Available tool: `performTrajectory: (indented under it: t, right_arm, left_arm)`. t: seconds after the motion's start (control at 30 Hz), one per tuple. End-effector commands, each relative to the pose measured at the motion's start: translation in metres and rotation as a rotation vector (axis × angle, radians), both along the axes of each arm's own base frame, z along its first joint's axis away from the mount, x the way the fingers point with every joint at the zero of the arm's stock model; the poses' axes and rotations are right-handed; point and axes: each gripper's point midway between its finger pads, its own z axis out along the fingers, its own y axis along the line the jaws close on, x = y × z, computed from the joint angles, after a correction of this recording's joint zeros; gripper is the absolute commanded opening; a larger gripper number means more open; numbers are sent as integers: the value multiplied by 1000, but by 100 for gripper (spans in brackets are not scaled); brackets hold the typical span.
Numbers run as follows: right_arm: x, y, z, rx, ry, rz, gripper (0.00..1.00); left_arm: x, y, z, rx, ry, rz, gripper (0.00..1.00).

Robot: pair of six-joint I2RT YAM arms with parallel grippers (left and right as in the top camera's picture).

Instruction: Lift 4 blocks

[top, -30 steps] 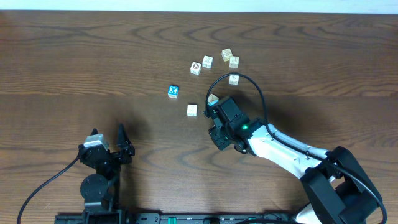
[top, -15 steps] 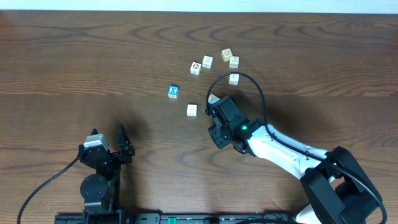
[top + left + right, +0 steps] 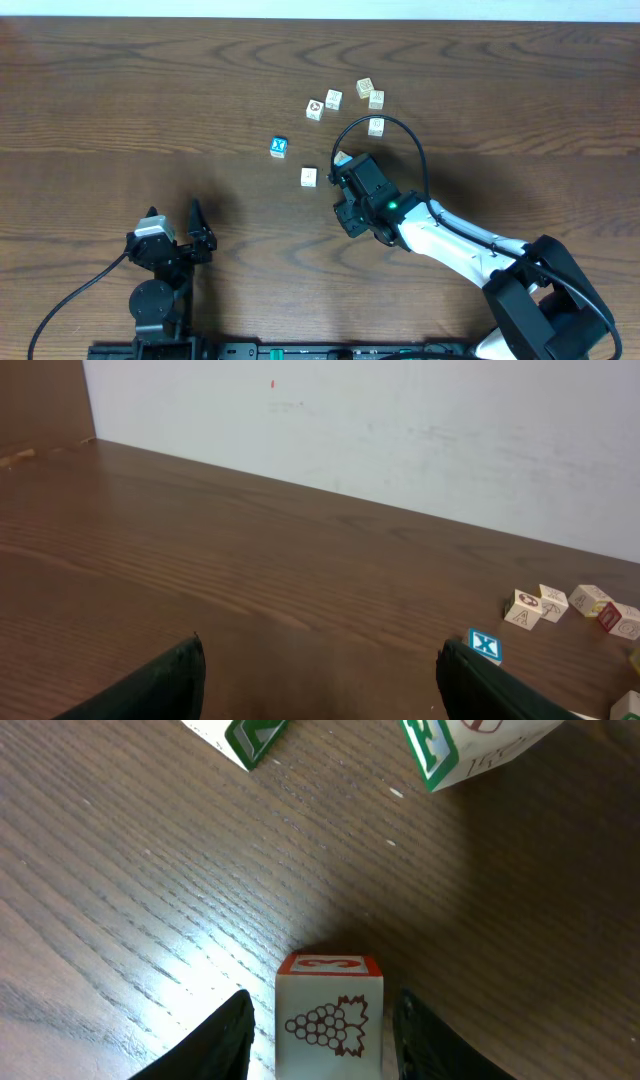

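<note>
your right gripper point(image 3: 322, 1042) only creeps in, jaws still apart either side of the block point(image 3: 330, 1012), so nothing's lifted yet.

We see a dark wood-grain surface point(image 3: 150, 100). On it lie small cream blocks point(image 3: 376, 99): three in a loose cluster at the far side, one just nearer, another nearer still. A red-marked cream cube point(image 3: 315, 109) sits beside the cluster, and a blue-faced cube point(image 3: 279, 147) stands apart.
</note>
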Motion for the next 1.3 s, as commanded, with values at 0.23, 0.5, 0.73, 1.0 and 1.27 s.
performTrajectory:
  t: [0.23, 0.5, 0.73, 1.0, 1.27]
  right_arm:
    - [6, 3, 3, -3, -21, -8, 41]
    - [8, 1, 3, -12, -28, -14, 40]
    - [7, 1, 3, -13, -27, -14, 35]
    - [7, 0, 3, -15, -23, -15, 26]
    - [8, 0, 6, -9, -22, -37, 25]
  left_arm:
    - [-2, 3, -17, 2, 59, 20, 75]
    - [-2, 3, -17, 2, 59, 20, 74]
    - [-2, 3, -17, 2, 59, 20, 74]
    - [-2, 3, -17, 2, 59, 20, 74]
    - [-2, 3, -17, 2, 59, 20, 74]
